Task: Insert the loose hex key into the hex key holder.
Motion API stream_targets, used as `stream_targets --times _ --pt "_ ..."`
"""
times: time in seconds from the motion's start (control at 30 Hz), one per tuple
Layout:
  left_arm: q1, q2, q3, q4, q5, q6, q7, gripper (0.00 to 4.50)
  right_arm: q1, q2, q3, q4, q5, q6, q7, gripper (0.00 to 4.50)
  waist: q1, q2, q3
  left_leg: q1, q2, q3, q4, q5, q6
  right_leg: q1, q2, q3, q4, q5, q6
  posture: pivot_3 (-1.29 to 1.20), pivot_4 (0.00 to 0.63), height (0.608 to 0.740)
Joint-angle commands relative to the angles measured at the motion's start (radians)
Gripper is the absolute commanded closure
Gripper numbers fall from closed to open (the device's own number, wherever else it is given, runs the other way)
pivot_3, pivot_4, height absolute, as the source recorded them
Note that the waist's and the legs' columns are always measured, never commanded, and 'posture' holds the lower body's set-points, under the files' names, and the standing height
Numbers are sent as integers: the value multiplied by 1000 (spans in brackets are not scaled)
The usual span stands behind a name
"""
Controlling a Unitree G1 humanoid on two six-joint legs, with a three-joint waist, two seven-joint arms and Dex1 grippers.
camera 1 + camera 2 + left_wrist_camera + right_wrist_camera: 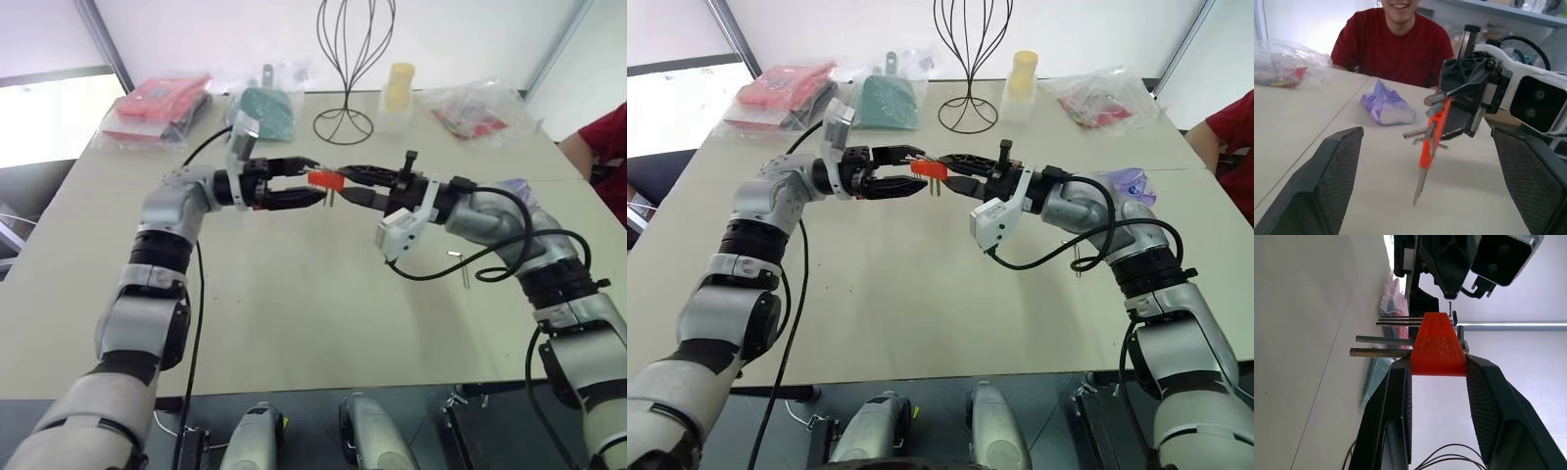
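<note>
Hex key holder (pixel 1438 348), a red-orange plastic block clamped in the right gripper (pixel 345 188), should be held steady between the left gripper's (pixel 313 183) spread fingers; the thin silver loose hex key (pixel 458 264) lies on the table at right.

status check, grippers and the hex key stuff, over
Right gripper shut on red holder, held above the table. Left gripper open, jaws either side of holder. Loose key lying on table beside right arm. Nothing in the way.
</note>
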Motion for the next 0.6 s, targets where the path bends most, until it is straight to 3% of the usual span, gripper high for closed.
stream_targets --times 0.03,0.13,0.23,0.4,0.43,0.6 --pt "-41 -18 27 23 7 -38 -2 123 9 7 -30 -52 29 12 3 3504 0 0 0 0 0 0 0 0 0 0 0 0 0 0 0 0 150 740" --pt "-39 -27 28 28 12 -43 -13 123 22 8 -30 -67 32 23 12 3504 0 0 0 0 0 0 0 0 0 0 0 0 0 0 0 0 150 740" --pt "-39 -28 30 32 17 -47 -21 1438 29 9 -32 -79 34 31 18 3504 -1 0 0 0 0 0 0 0 0 0 0 0 0 0 0 0 150 740" --pt "-42 -26 30 37 24 -51 -36 4136 37 11 -34 -91 33 45 20 3504 0 0 0 0 0 0 0 0 0 0 0 0 0 0 0 0 150 740" --pt "-41 -25 29 36 26 -49 -41 4482 38 12 -34 -93 33 47 21 3504 0 0 0 0 0 0 0 0 0 0 0 0 0 0 0 0 150 740" --pt "-32 -23 23 34 40 -55 -45 4482 41 16 -36 -99 33 54 22 3504 0 0 0 0 0 0 0 0 0 0 0 0 0 0 0 0 150 740"
